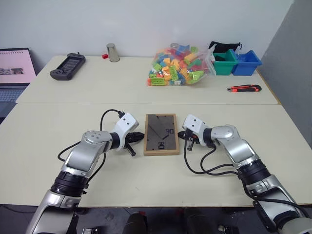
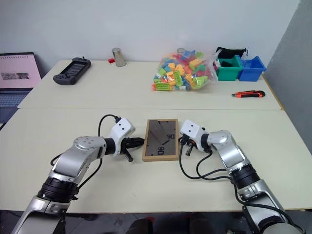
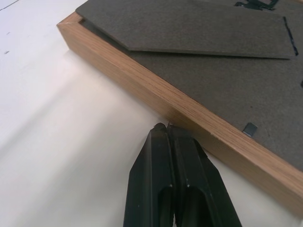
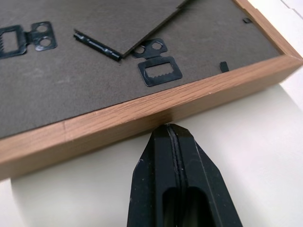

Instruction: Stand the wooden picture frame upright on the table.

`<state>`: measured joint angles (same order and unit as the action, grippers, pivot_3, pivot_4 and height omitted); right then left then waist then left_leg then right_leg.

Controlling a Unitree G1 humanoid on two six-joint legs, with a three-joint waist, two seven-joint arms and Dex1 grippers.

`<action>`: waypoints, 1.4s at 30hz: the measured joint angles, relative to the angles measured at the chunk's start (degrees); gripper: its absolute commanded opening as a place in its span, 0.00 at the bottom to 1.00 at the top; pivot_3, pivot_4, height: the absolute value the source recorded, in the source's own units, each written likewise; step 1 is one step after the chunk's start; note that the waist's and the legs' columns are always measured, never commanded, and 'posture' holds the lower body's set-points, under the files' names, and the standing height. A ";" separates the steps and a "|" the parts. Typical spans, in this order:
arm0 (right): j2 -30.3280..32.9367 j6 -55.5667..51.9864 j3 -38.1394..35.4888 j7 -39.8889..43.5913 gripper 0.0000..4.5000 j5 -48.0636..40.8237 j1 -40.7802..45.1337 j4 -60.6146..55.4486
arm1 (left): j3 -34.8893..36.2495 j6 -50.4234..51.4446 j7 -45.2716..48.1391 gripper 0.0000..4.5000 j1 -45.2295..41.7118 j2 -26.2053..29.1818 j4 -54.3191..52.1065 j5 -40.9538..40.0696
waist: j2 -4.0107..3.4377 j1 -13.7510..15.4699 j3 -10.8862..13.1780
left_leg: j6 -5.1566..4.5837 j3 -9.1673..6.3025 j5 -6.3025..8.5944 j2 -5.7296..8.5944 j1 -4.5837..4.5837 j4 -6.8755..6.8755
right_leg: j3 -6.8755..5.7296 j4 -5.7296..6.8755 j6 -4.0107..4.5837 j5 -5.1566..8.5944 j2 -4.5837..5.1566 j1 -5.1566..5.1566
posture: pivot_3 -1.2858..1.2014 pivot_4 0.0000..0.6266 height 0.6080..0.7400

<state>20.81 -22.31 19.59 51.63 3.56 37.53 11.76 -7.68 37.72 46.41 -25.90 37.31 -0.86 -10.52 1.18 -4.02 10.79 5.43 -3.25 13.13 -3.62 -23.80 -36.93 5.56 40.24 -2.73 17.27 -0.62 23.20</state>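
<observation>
Lying face-down on the table (image 1: pixel 58 146), wooden picture frame (image 1: pixel 161 134), closed left claw (image 3: pixel 165 126) and closed right claw (image 4: pixel 171 126) at its sides, dark hangers on the frame's back.

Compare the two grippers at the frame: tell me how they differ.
The left gripper sits at the frame's left long edge; the right gripper sits at its right long edge. The left points toward the right, the right toward the left, so they face each other across the frame. Shared: both are shut, with tips at or very near the wooden edge, low over the table; the frame lies flat, back up, between them.
</observation>
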 measured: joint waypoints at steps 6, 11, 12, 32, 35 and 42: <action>-1.71 0.62 2.25 1.03 0.00 0.01 0.47 -0.12 | 1.99 1.72 0.75 0.01 3.27 2.79 -3.22 -0.79 | 0.00 -0.17 0.00 | 0.00 -0.02 0.00 0.00 -0.01 0.00 | -0.01 0.03 0.00 0.00 0.00 0.01 | 0.52 0.24 1.00; -3.19 0.74 3.67 1.75 0.00 0.08 1.49 0.01 | 3.20 3.05 0.78 0.01 4.60 3.84 -4.57 -0.82 | 0.00 -0.22 0.00 | 0.00 -0.02 0.00 0.00 -0.01 0.00 | -0.01 0.03 0.00 0.00 0.00 0.02 | 0.52 0.24 1.00; -3.52 1.04 4.00 1.86 0.00 0.09 1.79 0.04 | 3.38 3.39 0.78 0.01 5.14 3.89 -5.52 -0.89 | 0.00 -0.21 0.00 | 0.00 -0.02 0.00 0.00 -0.02 0.00 | -0.02 0.03 0.00 0.00 0.00 0.02 | 0.52 0.24 1.00; 7.91 8.68 2.90 5.88 0.00 0.95 2.36 3.03 | 3.61 2.27 3.23 0.01 6.32 7.35 -6.63 -3.69 | 0.00 -0.20 0.00 | -0.01 -0.02 0.00 0.00 -0.01 0.00 | -0.01 0.01 0.00 0.00 0.00 0.01 | 0.52 0.24 1.00; 9.95 10.35 1.86 7.46 0.00 0.57 2.78 4.99 | 4.90 1.54 4.46 0.01 5.84 8.83 -4.02 -4.11 | 0.00 -0.22 0.00 | -0.01 -0.02 0.00 0.00 0.00 0.00 | -0.01 0.00 0.00 0.01 0.00 0.01 | 0.52 0.24 1.00; 13.65 12.02 -0.37 13.76 0.00 -1.00 6.33 7.77 | 12.06 8.05 9.60 0.15 3.66 10.51 -2.02 -12.96 | 0.00 -0.26 0.01 | -0.01 -0.02 0.01 0.00 -0.02 0.01 | -0.04 -0.02 0.00 0.01 0.00 0.02 | 0.52 0.24 1.00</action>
<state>34.46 -10.29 19.22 65.39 2.56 43.87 19.53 4.38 45.77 56.01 -22.24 47.82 -2.88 -23.49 1.19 -4.28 10.80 5.42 -3.27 13.14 -3.63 -23.82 -36.92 5.52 40.22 -2.73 17.28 -0.62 23.22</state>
